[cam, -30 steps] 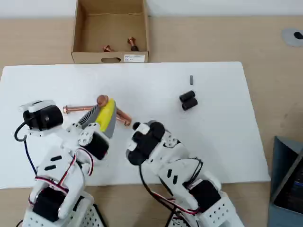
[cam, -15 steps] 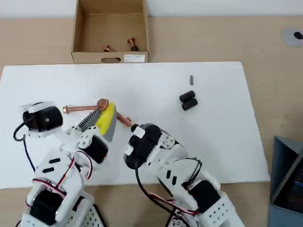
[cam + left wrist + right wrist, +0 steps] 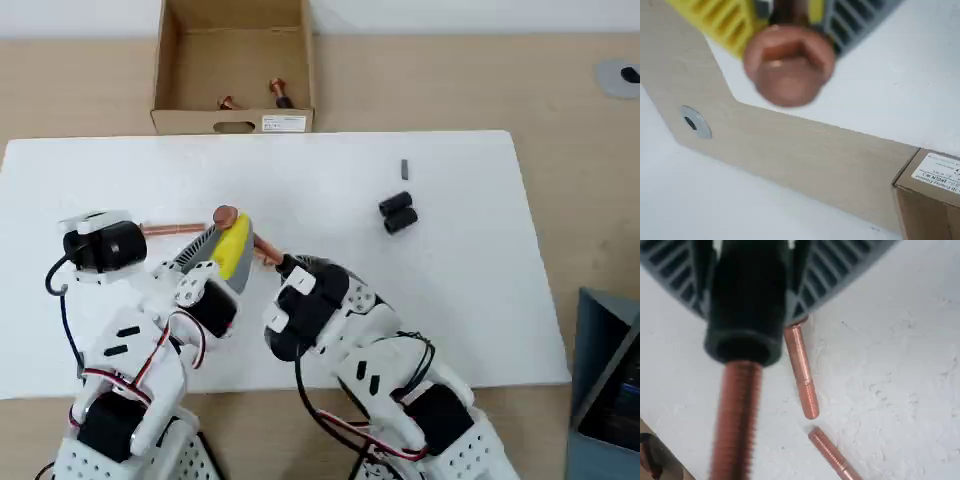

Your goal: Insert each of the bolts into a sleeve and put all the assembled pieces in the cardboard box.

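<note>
Bolt meets sleeve over the white mat [image 3: 450,300].
The left fingers [image 3: 231,250] pinch a copper bolt [image 3: 789,65] just behind its head. Its threaded end reaches the mouth of a black sleeve [image 3: 746,315], which the right fingers [image 3: 840,265] pinch. Two spare sleeves [image 3: 398,212] lie farther right, and the cardboard box [image 3: 200,122] stands beyond the mat.
</note>
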Tool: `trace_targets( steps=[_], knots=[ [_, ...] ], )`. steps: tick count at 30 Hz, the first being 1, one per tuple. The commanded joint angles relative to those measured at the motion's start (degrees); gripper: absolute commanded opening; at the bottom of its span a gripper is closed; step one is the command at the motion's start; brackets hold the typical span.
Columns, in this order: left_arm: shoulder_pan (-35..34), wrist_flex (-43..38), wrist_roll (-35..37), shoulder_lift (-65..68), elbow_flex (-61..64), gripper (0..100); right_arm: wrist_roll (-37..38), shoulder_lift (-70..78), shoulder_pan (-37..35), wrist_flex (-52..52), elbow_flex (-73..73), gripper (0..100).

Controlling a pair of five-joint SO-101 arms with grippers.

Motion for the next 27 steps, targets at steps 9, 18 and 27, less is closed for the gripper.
trace_targets(
  steps=[9, 18, 27],
  knots=[
    [2.2, 1.8, 1.9, -0.5, -0.7, 0, 0.5, -8.2, -0.5, -1.4, -3.8, 0.9],
    [3.3, 2.6, 2.1, -0.4, -1.1, 0, 0.5, -8.2, -0.5, -1.4, -3.8, 0.9],
    [10.2, 3.8, 1.9, -0.3, 3.4, 0, 0.5, -8.2, -0.5, -1.4, -4.3, 0.9]
  ],
)
